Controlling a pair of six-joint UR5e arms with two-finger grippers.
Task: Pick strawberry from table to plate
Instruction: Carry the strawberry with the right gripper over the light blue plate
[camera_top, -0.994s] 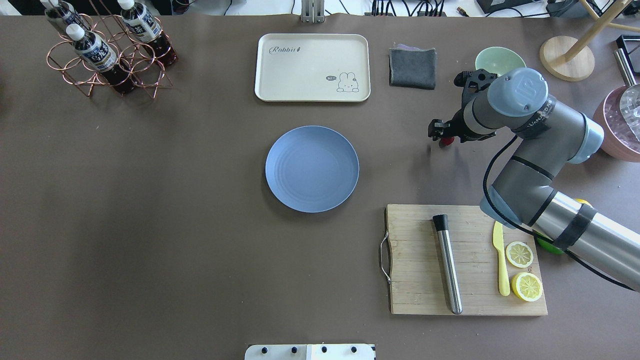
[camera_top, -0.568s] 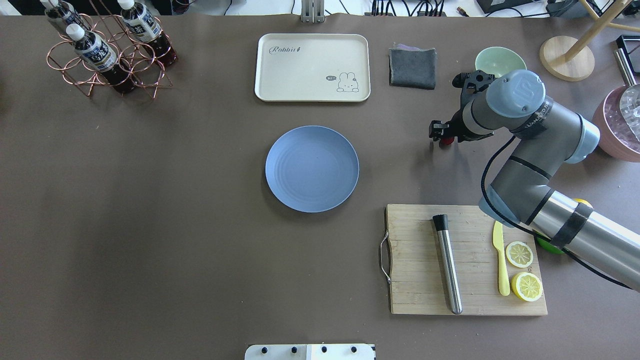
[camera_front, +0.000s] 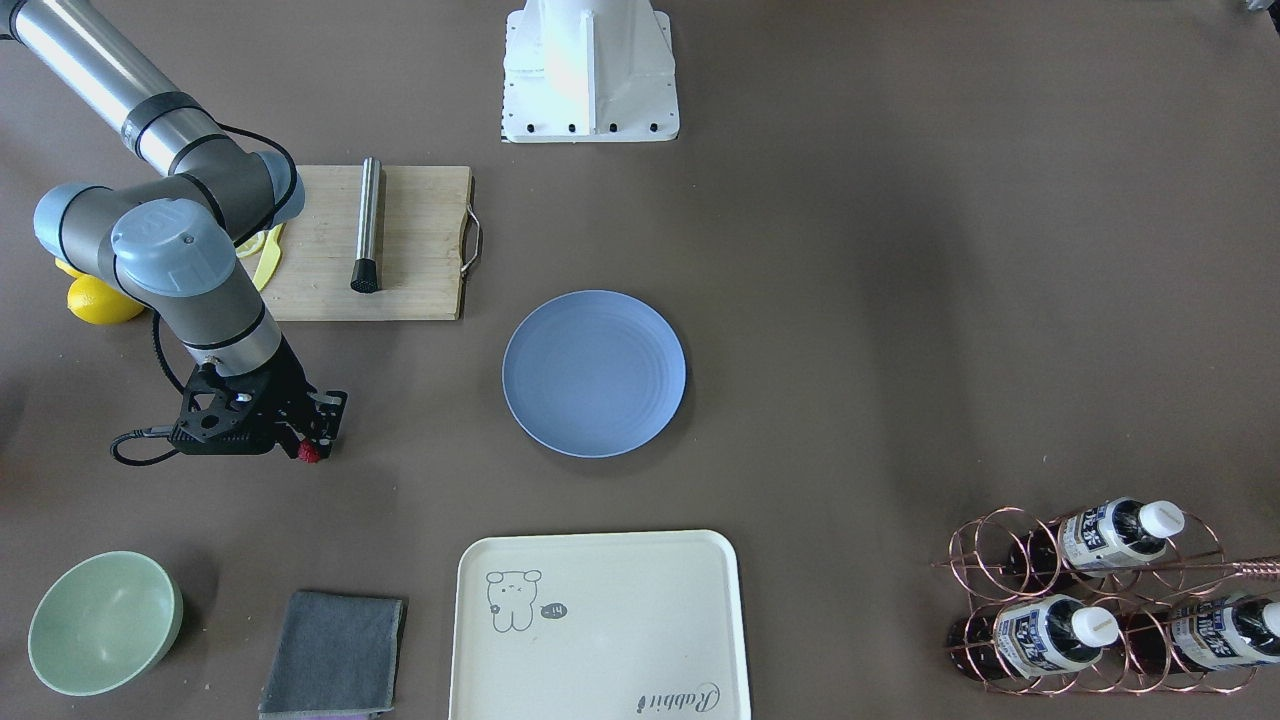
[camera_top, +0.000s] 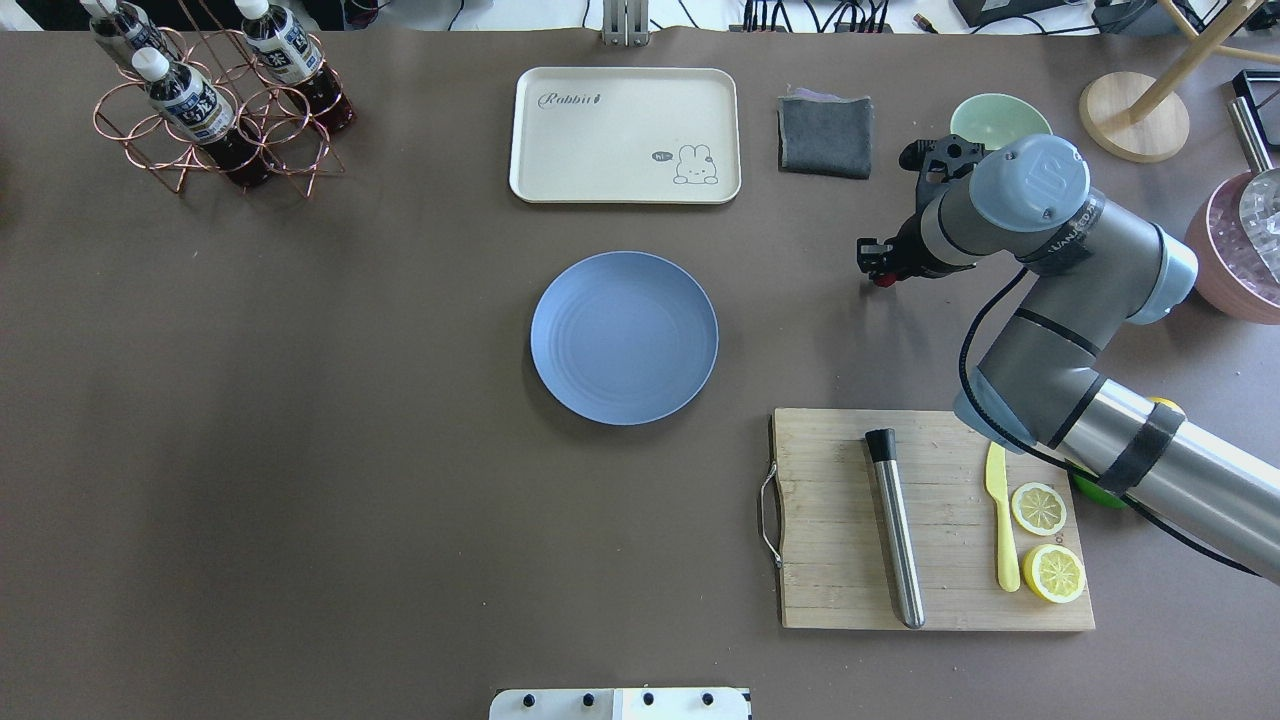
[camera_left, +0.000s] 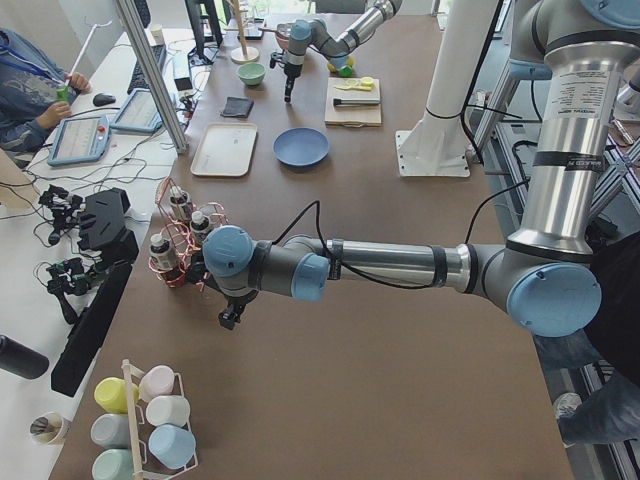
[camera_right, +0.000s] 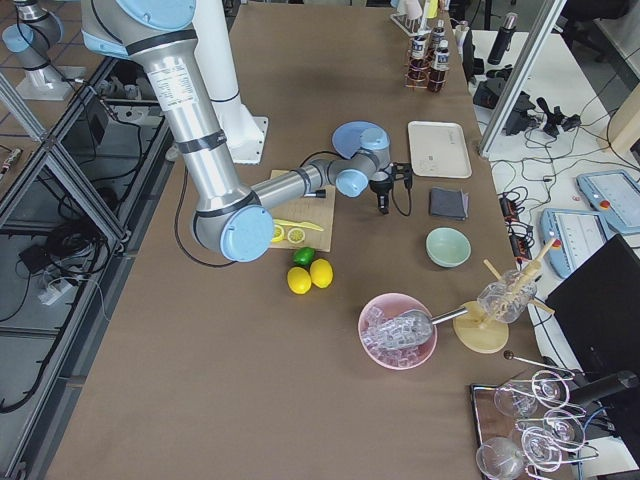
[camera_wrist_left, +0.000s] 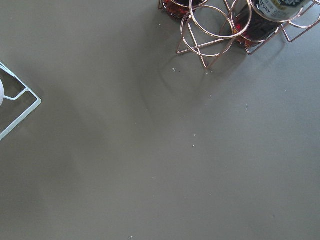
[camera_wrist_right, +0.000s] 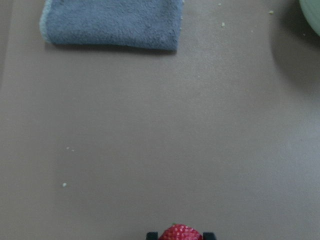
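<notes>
The right gripper (camera_front: 313, 444) has its jaws pinched narrowly on the bumpy, dark-red strawberry (camera_wrist_right: 180, 233), low over the matte brown-grey tabletop (camera_top: 300, 450) toward its far right corner, near a folded grey cloth (camera_top: 825, 135) and a smooth pale-green bowl (camera_top: 992, 116); the round, faintly ringed light-blue plate (camera_top: 624, 337) lies mid-tabletop, well apart. How the left gripper (camera_left: 228, 318) holds its jaws I cannot tell.

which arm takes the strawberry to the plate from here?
Right. The right gripper has the strawberry between its fingertips, off to one side of the plate. The left gripper is away by the bottle rack, at the table's other end.
</notes>
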